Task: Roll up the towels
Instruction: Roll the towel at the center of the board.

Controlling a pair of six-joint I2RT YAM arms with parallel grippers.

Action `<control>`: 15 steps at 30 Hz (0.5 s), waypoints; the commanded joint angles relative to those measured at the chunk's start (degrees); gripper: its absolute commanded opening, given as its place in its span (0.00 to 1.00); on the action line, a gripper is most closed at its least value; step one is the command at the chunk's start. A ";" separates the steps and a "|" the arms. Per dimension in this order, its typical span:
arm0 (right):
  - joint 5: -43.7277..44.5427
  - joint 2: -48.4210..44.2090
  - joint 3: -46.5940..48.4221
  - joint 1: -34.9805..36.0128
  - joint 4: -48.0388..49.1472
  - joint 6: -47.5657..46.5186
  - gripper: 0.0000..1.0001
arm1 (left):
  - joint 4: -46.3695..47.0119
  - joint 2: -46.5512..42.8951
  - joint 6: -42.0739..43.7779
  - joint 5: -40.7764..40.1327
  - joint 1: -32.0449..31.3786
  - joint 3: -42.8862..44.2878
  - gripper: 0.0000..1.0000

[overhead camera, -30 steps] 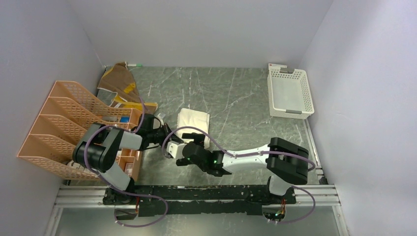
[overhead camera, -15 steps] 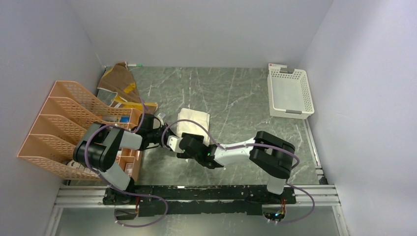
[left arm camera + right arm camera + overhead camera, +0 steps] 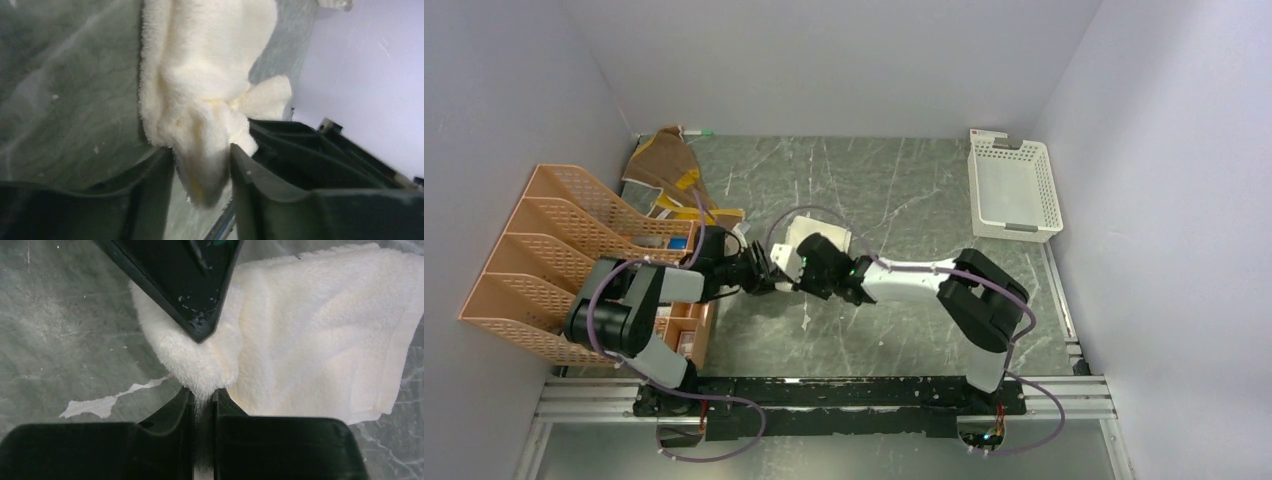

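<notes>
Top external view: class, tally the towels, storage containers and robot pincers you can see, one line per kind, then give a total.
Towels: 2 (cream-white towel, brown-and-yellow towel)
Storage containers: 2 (white basket, orange file rack)
Pincers: 2 (left pincer, right pincer)
Total: 6

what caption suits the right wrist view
Right gripper pinching a fold of the plain cream-white cloth towel on the grey marbled table.
</notes>
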 commanded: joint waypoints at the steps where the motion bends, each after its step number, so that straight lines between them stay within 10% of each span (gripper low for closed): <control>1: -18.22 -1.73 6.31 -6.48 -10.52 3.22 0.00 | -2.69 -5.80 1.64 3.10 2.56 2.78 0.72; 3: -25.26 -0.08 10.65 -9.85 -15.68 3.38 0.00 | -7.14 -9.22 3.31 0.96 2.63 4.95 0.87; 15: -48.59 16.86 30.53 -18.86 -35.00 2.10 0.00 | -14.27 -15.89 7.49 -4.13 2.72 6.21 0.89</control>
